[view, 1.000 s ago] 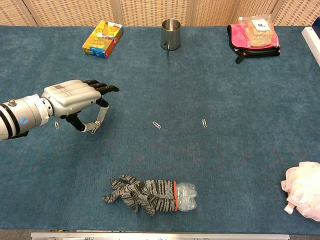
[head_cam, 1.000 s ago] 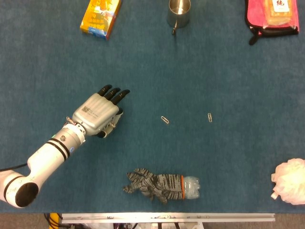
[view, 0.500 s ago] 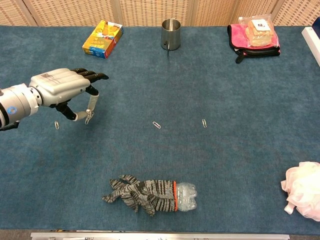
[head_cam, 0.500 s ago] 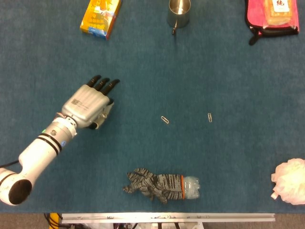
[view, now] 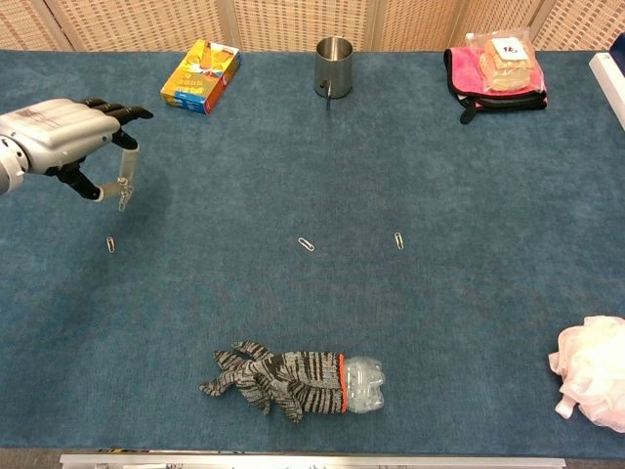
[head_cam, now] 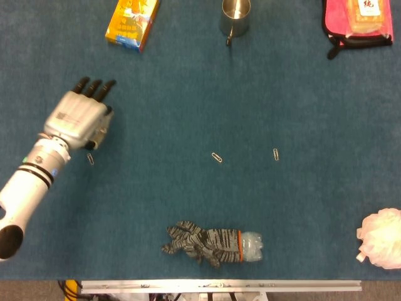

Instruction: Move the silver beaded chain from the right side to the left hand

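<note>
My left hand (head_cam: 78, 119) (view: 59, 137) hovers over the left part of the blue table, fingers pointing away from me. A short silver beaded chain (view: 123, 184) hangs from it, pinched between thumb and a finger, its lower end clear of the cloth. From the head view the hand covers most of the chain. My right hand shows in neither view.
Paper clips lie on the cloth (head_cam: 91, 158) (head_cam: 217, 157) (head_cam: 276, 153). An orange box (view: 200, 75), a steel cup (view: 334, 66) and a pink bag (view: 493, 68) line the far edge. A glove-covered bottle (view: 293, 381) lies near the front, a white puff (view: 591, 371) at the right.
My left hand has moved left and away from me, carrying the hanging chain. It has passed over the leftmost paper clip, which now lies uncovered.
</note>
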